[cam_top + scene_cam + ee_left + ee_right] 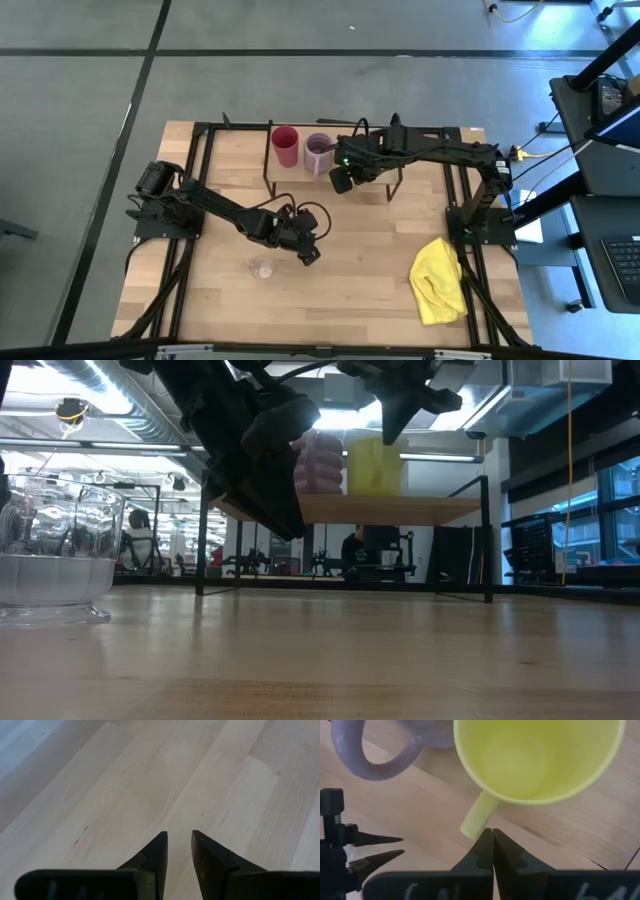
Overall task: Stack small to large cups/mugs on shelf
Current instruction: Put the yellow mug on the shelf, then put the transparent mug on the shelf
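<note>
The shelf (pixel 300 178) stands at the table's far middle. On it in a row stand the red cup (pixel 285 146), the lilac mug (pixel 318 153) and the yellow-green mug (pixel 540 755), which my right arm hides from above. My right gripper (pixel 493 831) is shut, above the yellow-green mug's handle (pixel 476 817), pointing down. The clear glass (pixel 263 268) stands on the table near the front. My left gripper (pixel 180 836) is open over bare wood, just right of the glass. My right gripper's shut fingertips (pixel 487 840) stand close beside the outer side of the yellow-green mug's handle, coming from above. The handle is not between the fingers. Whether they touch it, I cannot tell. The mug stands upright on the shelf board (pixel 400 510).
A yellow cloth (pixel 438 280) lies crumpled near the table's right front corner. Black frame rails run along the table's left and right sides. In the low view the lilac mug (pixel 318 460) and yellow-green mug (pixel 375 465) stand side by side, touching or nearly so.
</note>
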Action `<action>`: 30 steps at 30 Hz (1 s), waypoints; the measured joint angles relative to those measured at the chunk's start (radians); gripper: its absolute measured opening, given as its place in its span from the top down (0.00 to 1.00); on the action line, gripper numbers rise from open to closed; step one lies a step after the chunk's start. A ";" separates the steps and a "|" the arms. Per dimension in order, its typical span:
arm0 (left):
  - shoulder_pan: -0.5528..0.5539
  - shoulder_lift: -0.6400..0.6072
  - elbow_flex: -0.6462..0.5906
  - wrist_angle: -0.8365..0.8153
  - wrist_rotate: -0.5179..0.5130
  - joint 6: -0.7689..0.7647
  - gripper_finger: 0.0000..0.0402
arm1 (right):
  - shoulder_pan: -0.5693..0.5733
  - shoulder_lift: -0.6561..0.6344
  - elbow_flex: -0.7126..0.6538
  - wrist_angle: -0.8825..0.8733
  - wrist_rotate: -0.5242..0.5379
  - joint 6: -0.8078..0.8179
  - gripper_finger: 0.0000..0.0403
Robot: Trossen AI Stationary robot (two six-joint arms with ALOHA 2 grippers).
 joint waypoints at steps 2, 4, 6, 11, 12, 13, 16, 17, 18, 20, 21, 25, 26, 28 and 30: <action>0.000 0.000 0.000 0.000 0.000 0.000 0.80 | 0.000 0.000 0.000 -0.002 0.000 -0.001 1.00; 0.000 0.000 0.000 0.000 0.000 0.000 0.80 | 0.000 -0.001 0.000 -0.015 0.000 -0.001 1.00; 0.000 0.000 0.000 0.000 0.000 0.002 0.80 | 0.000 -0.007 0.000 -0.049 0.010 -0.001 1.00; 0.000 -0.030 0.000 -0.005 0.001 0.017 0.80 | 0.015 -0.048 0.000 -0.067 0.053 -0.009 0.99; 0.000 -0.057 0.000 0.004 0.001 0.033 0.80 | 0.023 -0.063 0.000 -0.048 0.072 -0.019 0.98; 0.000 -0.090 0.000 0.013 0.000 0.057 0.80 | 0.030 -0.083 -0.001 -0.024 0.080 -0.033 0.97; -0.004 -0.208 0.001 0.016 0.007 0.114 0.80 | 0.066 -0.151 -0.001 0.088 0.110 -0.099 0.95; -0.006 -0.249 0.001 0.015 0.006 0.127 0.80 | 0.081 -0.173 -0.001 0.123 0.133 -0.110 0.94; -0.008 -0.290 0.001 0.011 0.000 0.138 0.80 | 0.096 -0.197 -0.001 0.153 0.151 -0.113 0.93; -0.015 -0.370 0.002 -0.023 -0.026 0.156 0.80 | 0.116 -0.243 -0.001 0.191 0.165 -0.113 0.89; -0.017 -0.406 0.002 -0.055 -0.039 0.156 0.80 | 0.125 -0.267 -0.001 0.192 0.163 -0.112 0.87; -0.023 -0.528 0.002 -0.308 -0.048 0.029 0.80 | 0.164 -0.350 -0.001 0.189 0.181 -0.104 0.72; -0.031 -0.549 0.002 -0.394 -0.048 -0.016 0.79 | 0.176 -0.369 -0.001 0.187 0.187 -0.102 0.67; -0.063 -0.581 0.002 -0.551 -0.047 -0.106 0.78 | 0.203 -0.403 -0.001 0.162 0.202 -0.081 0.59; -0.113 -0.601 0.002 -0.665 -0.019 -0.191 0.76 | 0.230 -0.426 0.000 0.113 0.224 -0.056 0.51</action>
